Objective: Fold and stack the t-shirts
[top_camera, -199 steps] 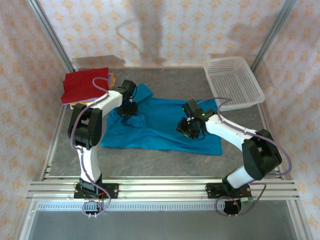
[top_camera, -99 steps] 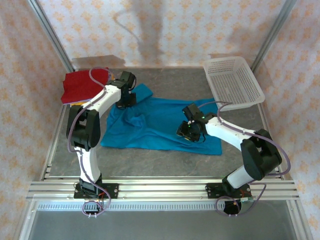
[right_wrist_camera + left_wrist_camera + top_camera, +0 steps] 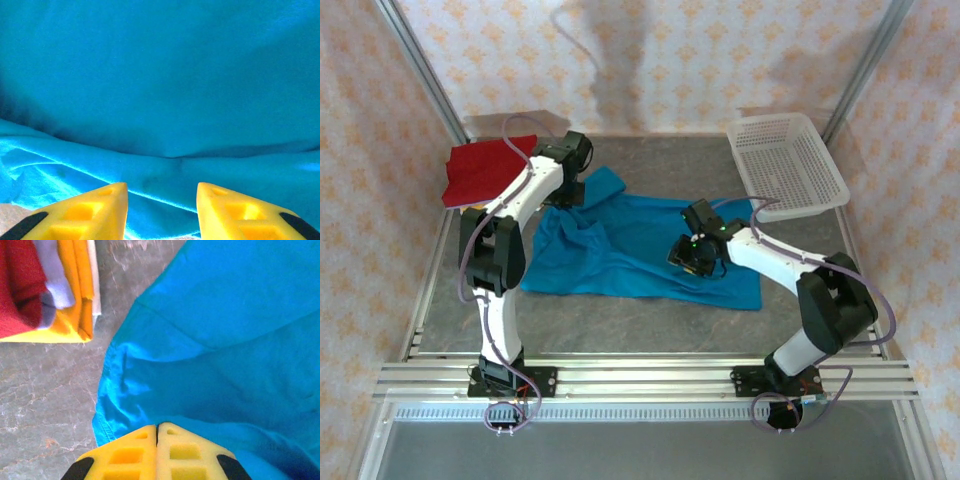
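Top external: one teal t-shirt (image 3: 630, 255) spread mid-tabletop (image 3: 650, 320), with a bare margin along the near edge. One folded stack (image 3: 470, 205) in the far-left corner, red t-shirt (image 3: 480, 172) uppermost. One white basket (image 3: 788, 165) at far right. Left fingers (image 3: 570, 192) at the teal shirt's far-left edge, right fingers (image 3: 692, 258) over its right half.

Left wrist: closed tip to tip on the teal hem. Stack near, not touching: red, lilac layer (image 3: 55, 275), orange layer (image 3: 75, 285).

Right wrist: parted, gripping nothing, above teal cloth.

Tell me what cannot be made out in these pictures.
- Left wrist view: whether the shut left pincer grips the teal shirt; the pincer itself covers the spot.
- Top view: how many shirts lie under the red shirt; it covers them.
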Robot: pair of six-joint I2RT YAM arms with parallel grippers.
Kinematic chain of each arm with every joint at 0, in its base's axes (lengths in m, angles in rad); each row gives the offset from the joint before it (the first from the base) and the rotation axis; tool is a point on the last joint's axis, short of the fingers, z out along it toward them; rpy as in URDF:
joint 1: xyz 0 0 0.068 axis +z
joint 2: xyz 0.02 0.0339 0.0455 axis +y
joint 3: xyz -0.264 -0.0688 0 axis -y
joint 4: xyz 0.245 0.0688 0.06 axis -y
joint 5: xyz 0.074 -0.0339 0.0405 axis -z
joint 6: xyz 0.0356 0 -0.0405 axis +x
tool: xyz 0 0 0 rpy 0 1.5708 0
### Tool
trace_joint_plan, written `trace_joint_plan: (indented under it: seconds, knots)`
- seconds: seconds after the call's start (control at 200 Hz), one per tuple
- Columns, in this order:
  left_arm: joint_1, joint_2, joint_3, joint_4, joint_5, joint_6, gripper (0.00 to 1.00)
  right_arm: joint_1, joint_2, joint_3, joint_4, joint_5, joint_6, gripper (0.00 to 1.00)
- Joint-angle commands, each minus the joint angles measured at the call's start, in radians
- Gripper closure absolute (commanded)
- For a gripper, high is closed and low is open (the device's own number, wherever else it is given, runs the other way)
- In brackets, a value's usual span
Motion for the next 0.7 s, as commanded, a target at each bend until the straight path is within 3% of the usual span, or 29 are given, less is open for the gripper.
trace_joint_plan:
  seconds: [0.0, 0.11, 0.29, 0.496, 0.616, 0.696]
  knots:
    - [0.013, 0.051, 0.028, -0.045, 0.113, 0.033, 1.0, -0.001, 0.018, 0.035, -0.002, 0.005, -0.015, 0.59]
    - [0.019, 0.105, 0.079, -0.023, 0.289, -0.048, 1.0, -0.001, 0.016, 0.043, -0.014, 0.011, -0.02, 0.59]
    - [0.053, 0.216, 0.202, -0.045, 0.416, -0.178, 1.0, -0.001, -0.011, 0.026, -0.023, 0.029, -0.023, 0.59]
    - [0.121, 0.152, 0.042, 0.225, 0.539, -0.359, 1.0, -0.001, -0.02, 0.016, -0.02, 0.03, -0.02, 0.59]
    - [0.156, 0.076, -0.113, 0.442, 0.627, -0.492, 0.88, -0.001, -0.007, 0.026, -0.006, 0.012, -0.022, 0.59]
    - [0.166, 0.044, -0.157, 0.489, 0.656, -0.512, 0.78, 0.003, 0.016, 0.051, 0.003, 0.008, -0.039, 0.59]
